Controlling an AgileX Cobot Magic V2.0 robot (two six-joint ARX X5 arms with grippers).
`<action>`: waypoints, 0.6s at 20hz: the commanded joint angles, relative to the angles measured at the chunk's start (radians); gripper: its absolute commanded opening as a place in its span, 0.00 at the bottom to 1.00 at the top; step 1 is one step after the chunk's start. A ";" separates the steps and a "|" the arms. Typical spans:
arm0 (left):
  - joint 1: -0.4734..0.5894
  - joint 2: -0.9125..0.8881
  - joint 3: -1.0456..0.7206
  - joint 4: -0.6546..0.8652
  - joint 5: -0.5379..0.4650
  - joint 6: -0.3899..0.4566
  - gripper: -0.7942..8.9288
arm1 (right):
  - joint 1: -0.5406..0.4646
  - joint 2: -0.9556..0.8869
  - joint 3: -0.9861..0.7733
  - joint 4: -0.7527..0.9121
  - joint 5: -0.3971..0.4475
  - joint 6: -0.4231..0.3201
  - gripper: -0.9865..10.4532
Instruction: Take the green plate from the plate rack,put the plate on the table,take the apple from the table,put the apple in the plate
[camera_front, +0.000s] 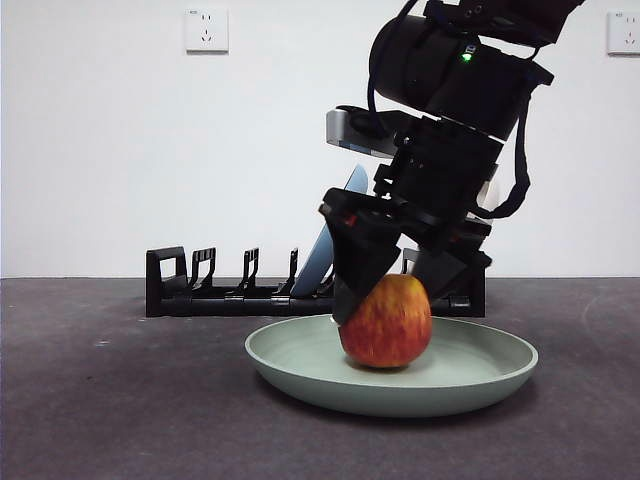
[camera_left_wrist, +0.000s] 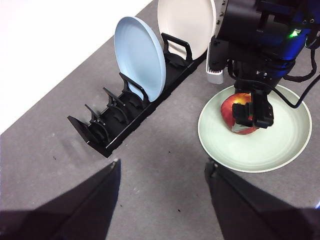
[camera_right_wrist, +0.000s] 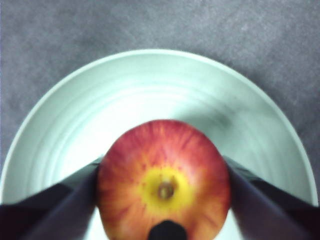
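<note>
The red and yellow apple (camera_front: 388, 322) (camera_left_wrist: 231, 107) (camera_right_wrist: 162, 170) rests in the middle of the pale green plate (camera_front: 300, 368) (camera_left_wrist: 270, 155) (camera_right_wrist: 150, 80). That plate lies flat on the dark grey table (camera_front: 100, 400), in front of the black plate rack (camera_front: 220, 290) (camera_left_wrist: 125, 115). My right gripper (camera_front: 390, 298) (camera_left_wrist: 251, 114) (camera_right_wrist: 162, 200) comes down from above and is opening around the apple, one jaw on each side. My left gripper (camera_left_wrist: 160, 170) hangs open over bare table, away from the plate and rack, holding nothing.
A light blue plate (camera_left_wrist: 140, 57) (camera_front: 320, 262) and a beige plate (camera_left_wrist: 185, 25) stand upright in the rack, behind the right arm. Several rack slots at its other end stand bare. A white wall rises behind the table.
</note>
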 joint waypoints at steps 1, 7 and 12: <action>-0.003 -0.002 -0.004 0.005 -0.002 -0.014 0.37 | 0.001 -0.007 -0.022 -0.011 0.000 0.016 0.58; -0.003 -0.002 -0.004 0.005 -0.003 -0.014 0.37 | 0.000 -0.127 -0.022 -0.015 0.008 0.016 0.58; -0.003 -0.002 -0.004 0.005 0.000 -0.014 0.37 | 0.000 -0.349 -0.022 -0.123 0.006 0.017 0.58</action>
